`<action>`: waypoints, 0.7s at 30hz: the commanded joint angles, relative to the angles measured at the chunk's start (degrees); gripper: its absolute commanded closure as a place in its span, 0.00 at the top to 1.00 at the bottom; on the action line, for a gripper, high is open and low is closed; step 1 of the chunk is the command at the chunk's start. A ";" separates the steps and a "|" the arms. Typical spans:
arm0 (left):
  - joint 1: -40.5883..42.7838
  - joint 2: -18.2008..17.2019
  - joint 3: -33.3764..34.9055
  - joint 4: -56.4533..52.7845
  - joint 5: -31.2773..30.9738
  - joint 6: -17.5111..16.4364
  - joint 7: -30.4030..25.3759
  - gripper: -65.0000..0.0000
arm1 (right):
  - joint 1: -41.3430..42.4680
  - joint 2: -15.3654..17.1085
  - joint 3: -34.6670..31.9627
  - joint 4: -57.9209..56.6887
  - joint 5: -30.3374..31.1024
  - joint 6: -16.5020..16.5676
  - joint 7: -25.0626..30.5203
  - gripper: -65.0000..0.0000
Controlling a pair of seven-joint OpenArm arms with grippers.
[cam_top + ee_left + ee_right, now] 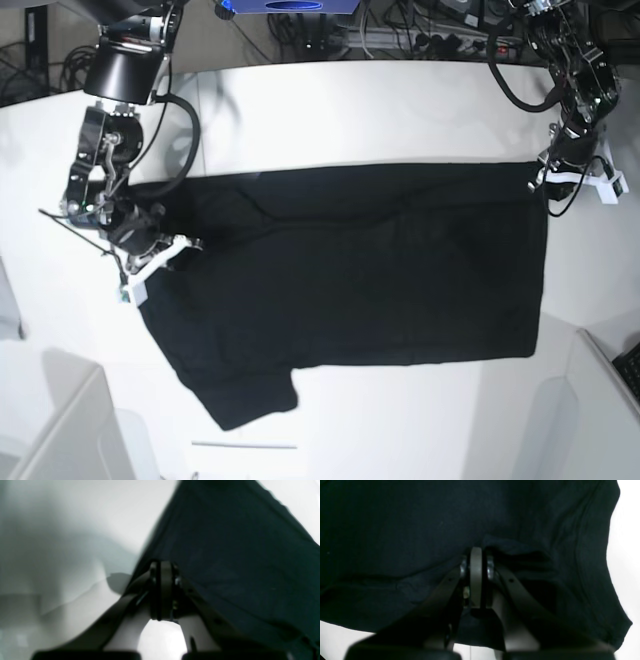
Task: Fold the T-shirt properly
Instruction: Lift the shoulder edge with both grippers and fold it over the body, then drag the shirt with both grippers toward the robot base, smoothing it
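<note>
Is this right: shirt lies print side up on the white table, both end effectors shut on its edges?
Not quite. The base view shows the T-shirt plain black side up, no print visible. The rest holds: it lies on the white table, left end effector and right end effector shut on its edges.

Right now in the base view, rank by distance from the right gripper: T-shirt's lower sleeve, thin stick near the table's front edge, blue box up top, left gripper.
From the right gripper:
1. T-shirt's lower sleeve, below it, toward the front.
2. Thin stick, just past the sleeve.
3. Blue box, top edge of view.
4. Left gripper, opposite end of the shirt.
</note>
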State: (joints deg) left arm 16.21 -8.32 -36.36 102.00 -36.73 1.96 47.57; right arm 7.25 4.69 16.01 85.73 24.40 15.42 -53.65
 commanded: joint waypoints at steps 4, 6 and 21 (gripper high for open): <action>-2.98 -0.78 -0.26 -0.68 -0.59 -0.07 2.32 0.00 | 2.12 0.54 0.03 0.90 0.87 0.18 1.21 0.00; -3.24 -0.78 -0.26 -0.85 -0.59 -0.07 2.32 0.00 | 2.20 0.45 0.03 0.90 0.87 0.18 1.21 0.00; -4.29 -2.01 -0.26 -0.94 -0.59 -0.07 2.23 0.15 | 2.20 0.89 0.03 0.11 0.87 0.10 1.03 0.00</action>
State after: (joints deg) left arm 12.38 -9.69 -36.34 99.98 -36.56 2.15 50.81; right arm 8.05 4.86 15.90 84.95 24.45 15.42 -53.60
